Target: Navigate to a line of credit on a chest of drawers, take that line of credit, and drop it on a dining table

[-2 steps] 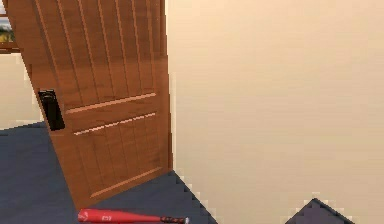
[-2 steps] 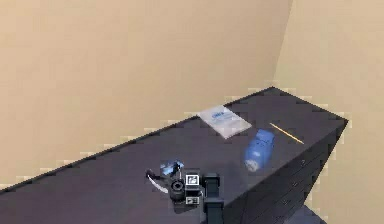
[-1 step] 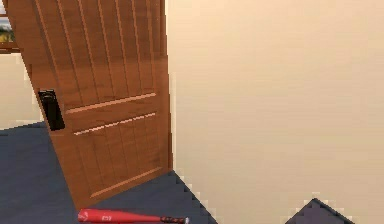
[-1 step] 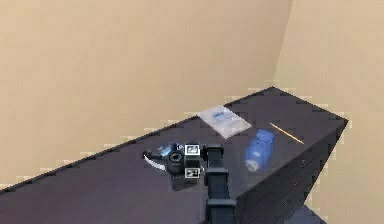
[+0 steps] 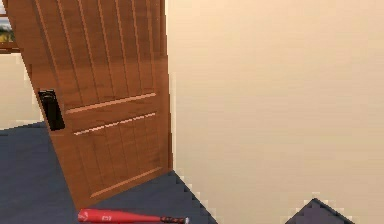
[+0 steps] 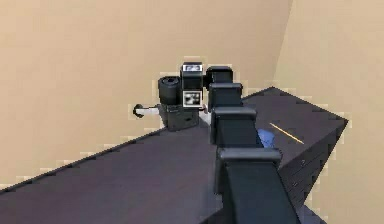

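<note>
In the arm side view the dark arm (image 6: pixel 240 150) reaches out over a long dark furniture top (image 6: pixel 120 185). The gripper (image 6: pixel 145 110) sits at the arm's far end, left of the two white marker squares (image 6: pixel 192 85), near the top's far edge and against the beige wall. A small pale bit shows at the fingers. I cannot tell whether the gripper holds anything. A small blue thing (image 6: pixel 266 137) and a thin yellow strip (image 6: pixel 290 131) lie on the dark top just right of the arm.
In the forward view a wooden door (image 5: pixel 100 90) with a black handle (image 5: pixel 51 109) stands ajar at the left, beside a beige wall (image 5: pixel 280 90). A red baseball bat (image 5: pixel 125 217) lies on the dark blue floor (image 5: pixel 30 170). A dark corner (image 5: pixel 320 212) shows at the bottom right.
</note>
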